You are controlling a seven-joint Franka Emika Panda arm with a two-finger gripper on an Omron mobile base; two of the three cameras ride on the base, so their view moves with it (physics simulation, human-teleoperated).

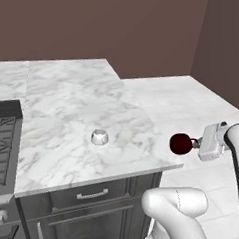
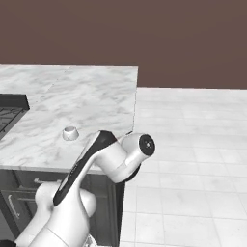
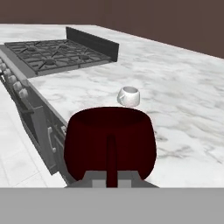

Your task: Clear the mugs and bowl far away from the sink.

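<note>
the jaws [image 1: 192,144] are clamped on a dark red mug [image 1: 180,144], held off the table's [image 1: 82,104] edge. a pale mug [image 1: 100,137] sits mid-table: probably light, rigid, slick; best gripped by rim or handle.

Small mug [image 1: 100,137] sits alone on the tabletop [image 1: 67,103], toward its front edge, well apart from the stove [image 1: 0,144] at the tabletop's left end. My gripper [image 1: 194,144] hangs off the tabletop's right front corner, over the floor [image 1: 202,101], holding a dark mug [image 1: 180,144] that sits between it and the tabletop edge, just beside that corner. From the hand view the dark mug [image 3: 110,143] is right in front of me, small mug [image 3: 128,96] behind it, stove [image 3: 57,52] further back left. Drawers [image 1: 92,194] below the tabletop front.
</note>
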